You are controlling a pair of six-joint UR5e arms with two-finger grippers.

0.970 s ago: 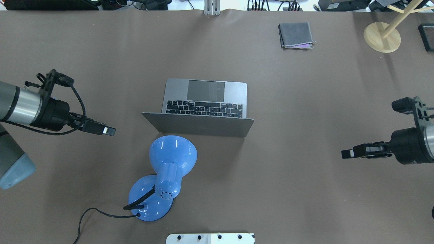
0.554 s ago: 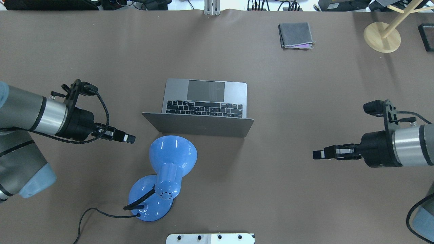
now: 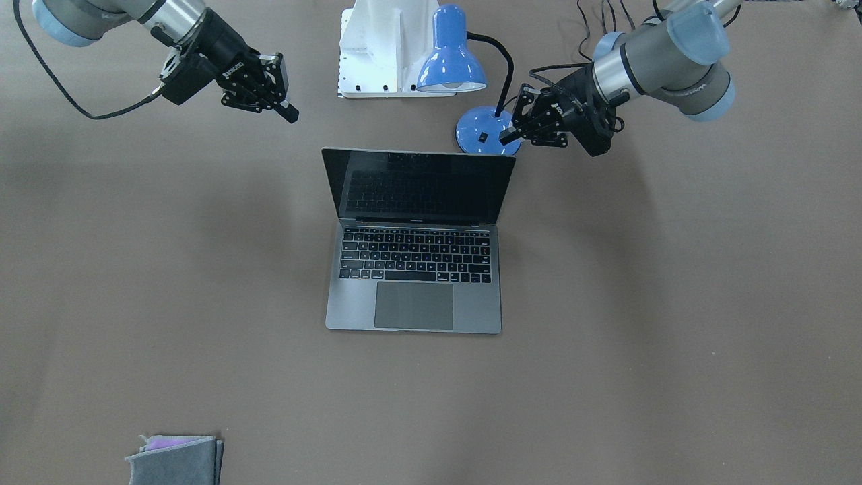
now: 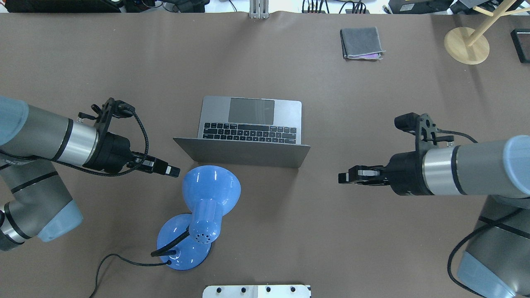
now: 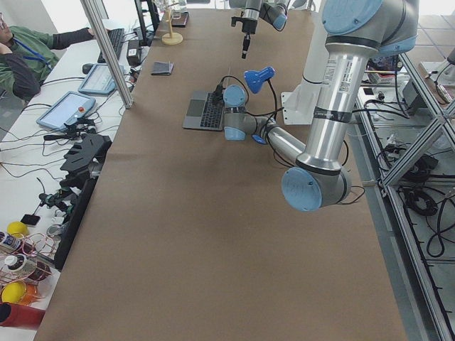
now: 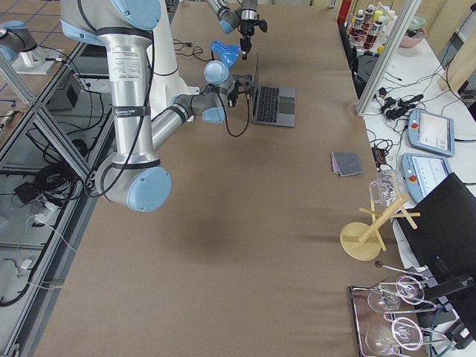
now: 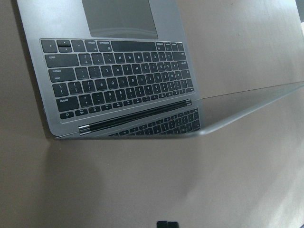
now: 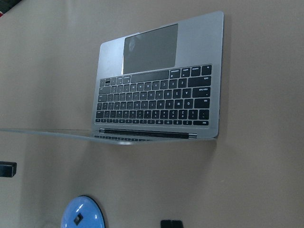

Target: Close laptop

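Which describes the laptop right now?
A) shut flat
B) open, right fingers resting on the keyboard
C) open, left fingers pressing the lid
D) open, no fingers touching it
D: the laptop stands open with its dark screen raised, and the left fingers and right fingers hang apart from it on either side.

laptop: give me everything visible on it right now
The laptop is slim grey metal, open, with its lid raised and leaning slightly back. It has a dark, unlit, black-bezelled screen, a black keyboard and a large trackpad. It lies flat near the middle of the table, trackpad edge away from the robot, lid back toward the blue lamp. Only the table touches it; the left gripper and right gripper hang off either side, clear of it.
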